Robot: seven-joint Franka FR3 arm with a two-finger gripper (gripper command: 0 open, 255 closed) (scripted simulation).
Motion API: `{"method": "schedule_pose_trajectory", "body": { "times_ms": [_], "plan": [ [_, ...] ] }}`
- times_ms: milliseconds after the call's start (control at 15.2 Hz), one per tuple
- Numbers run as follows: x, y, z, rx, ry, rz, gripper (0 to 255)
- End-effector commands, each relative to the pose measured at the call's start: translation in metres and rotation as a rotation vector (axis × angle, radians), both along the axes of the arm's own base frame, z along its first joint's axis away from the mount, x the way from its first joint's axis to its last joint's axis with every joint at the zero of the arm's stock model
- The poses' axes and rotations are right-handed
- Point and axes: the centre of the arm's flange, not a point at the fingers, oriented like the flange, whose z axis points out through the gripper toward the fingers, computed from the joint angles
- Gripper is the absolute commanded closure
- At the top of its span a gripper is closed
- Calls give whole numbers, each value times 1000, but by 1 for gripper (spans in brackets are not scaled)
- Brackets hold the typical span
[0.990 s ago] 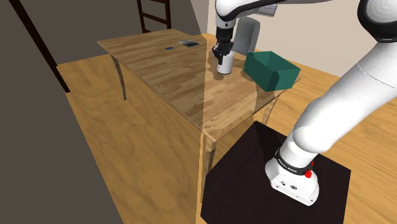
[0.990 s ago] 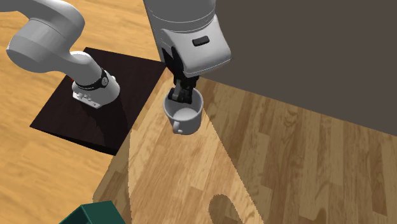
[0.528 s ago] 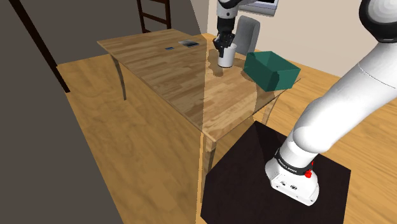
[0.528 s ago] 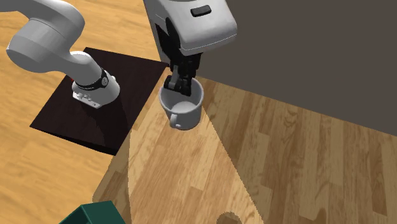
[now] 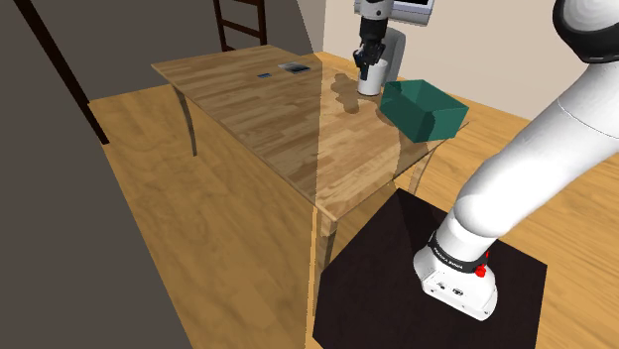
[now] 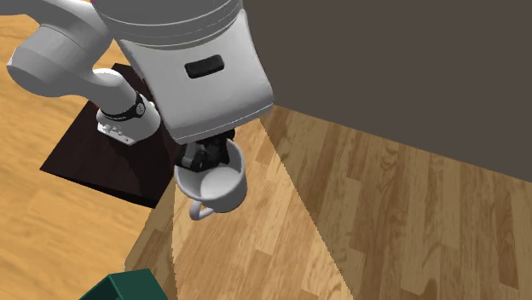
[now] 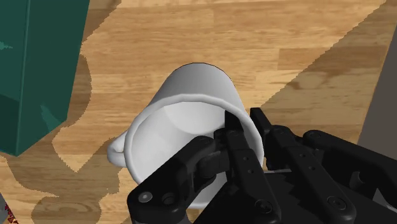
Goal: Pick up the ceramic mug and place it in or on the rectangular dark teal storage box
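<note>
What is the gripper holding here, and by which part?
The gripper holds the white mug by its wall at the rim, opposite the handle, one finger inside, one outside.

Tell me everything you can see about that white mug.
The mug is plain glossy white, round, empty, with one loop handle. It hangs roughly upright, mouth up, above the wooden table. The black end effector clasps its wall opposite the handle, one finger inside the rim, one outside. The handle faces the teal box, which stands apart from it.
</note>
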Motion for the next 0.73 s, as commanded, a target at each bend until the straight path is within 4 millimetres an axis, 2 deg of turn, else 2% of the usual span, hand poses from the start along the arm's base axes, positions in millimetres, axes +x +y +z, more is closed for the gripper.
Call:
{"method": "schedule_pose_trajectory", "body": {
  "times_ms": [0,660],
  "plan": [
    [-6,-26,0,0,0,2,255],
    [-38,-154,7,0,0,2,255]
  ]
}}
